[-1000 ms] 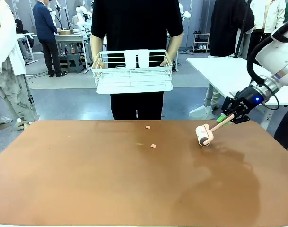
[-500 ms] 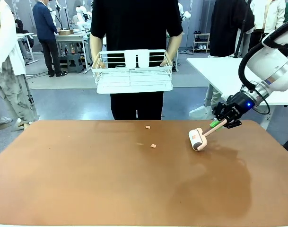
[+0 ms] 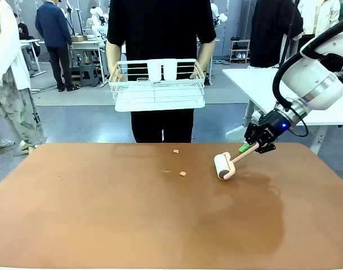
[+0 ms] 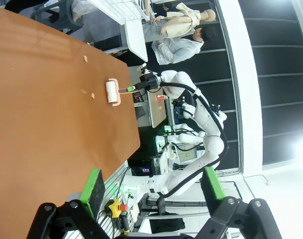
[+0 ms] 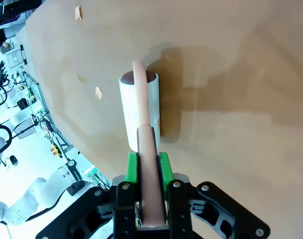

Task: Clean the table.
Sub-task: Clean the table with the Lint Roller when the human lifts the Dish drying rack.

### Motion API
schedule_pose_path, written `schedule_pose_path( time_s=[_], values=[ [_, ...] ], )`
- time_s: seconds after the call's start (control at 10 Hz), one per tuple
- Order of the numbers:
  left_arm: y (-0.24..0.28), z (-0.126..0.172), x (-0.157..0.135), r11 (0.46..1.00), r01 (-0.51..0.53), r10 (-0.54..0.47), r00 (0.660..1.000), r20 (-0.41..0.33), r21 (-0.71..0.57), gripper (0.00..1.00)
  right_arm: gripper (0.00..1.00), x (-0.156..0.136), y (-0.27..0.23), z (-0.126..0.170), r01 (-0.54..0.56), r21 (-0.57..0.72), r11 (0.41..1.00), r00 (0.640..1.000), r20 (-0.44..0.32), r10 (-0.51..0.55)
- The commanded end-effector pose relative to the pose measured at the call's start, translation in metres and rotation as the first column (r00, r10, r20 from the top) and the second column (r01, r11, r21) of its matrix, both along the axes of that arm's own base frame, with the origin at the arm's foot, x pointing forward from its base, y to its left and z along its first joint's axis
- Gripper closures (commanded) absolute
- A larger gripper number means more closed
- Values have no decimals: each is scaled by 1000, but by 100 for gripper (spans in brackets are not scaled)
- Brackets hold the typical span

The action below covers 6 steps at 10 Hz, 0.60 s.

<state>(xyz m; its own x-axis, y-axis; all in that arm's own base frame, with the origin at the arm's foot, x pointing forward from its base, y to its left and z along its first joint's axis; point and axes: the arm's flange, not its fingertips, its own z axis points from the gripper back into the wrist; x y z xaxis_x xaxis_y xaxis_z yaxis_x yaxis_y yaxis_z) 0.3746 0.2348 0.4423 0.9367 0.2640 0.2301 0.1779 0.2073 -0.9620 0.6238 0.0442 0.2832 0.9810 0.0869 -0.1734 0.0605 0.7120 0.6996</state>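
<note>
The reddish-brown table [image 3: 103, 214] carries three small pale scraps near its far middle, one [image 3: 182, 174] just left of a lint roller [image 3: 223, 166]. My right gripper [image 3: 249, 147] is shut on the roller's pink handle, and the white roll rests on the tabletop. In the right wrist view the handle [image 5: 147, 164] runs between the green pads to the roll [image 5: 139, 107], with a scrap [image 5: 98, 92] close beside it. My left gripper [image 4: 152, 184] stands open, holding nothing, high off the table's side; from there the roller [image 4: 111, 92] shows far off.
A person stands at the table's far edge holding a white wire rack [image 3: 159, 84] in both hands above the floor. A white-topped table [image 3: 267, 84] stands at the back right. Other people stand at the far left.
My right gripper has drawn the lint roller leftward across the table, closer to the scraps. The person and rack have stayed put.
</note>
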Motion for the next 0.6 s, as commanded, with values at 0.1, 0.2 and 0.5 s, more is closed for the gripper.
schedule_pose_path(
  time_s=[0.1,0.2,0.5],
  values=[
    [2,1,-2,1000,-2,2,1000,2,2,0,100,-11,32,-30,-18,-24,1000,1000,-17,18],
    [2,1,-2,1000,-2,2,1000,2,2,0,98,-13,41,-33,-21,-24,999,1000,-17,21],
    [2,1,-2,1000,-2,2,1000,2,2,0,98,-20,73,-46,-37,-50,998,999,-15,36]
  ],
)
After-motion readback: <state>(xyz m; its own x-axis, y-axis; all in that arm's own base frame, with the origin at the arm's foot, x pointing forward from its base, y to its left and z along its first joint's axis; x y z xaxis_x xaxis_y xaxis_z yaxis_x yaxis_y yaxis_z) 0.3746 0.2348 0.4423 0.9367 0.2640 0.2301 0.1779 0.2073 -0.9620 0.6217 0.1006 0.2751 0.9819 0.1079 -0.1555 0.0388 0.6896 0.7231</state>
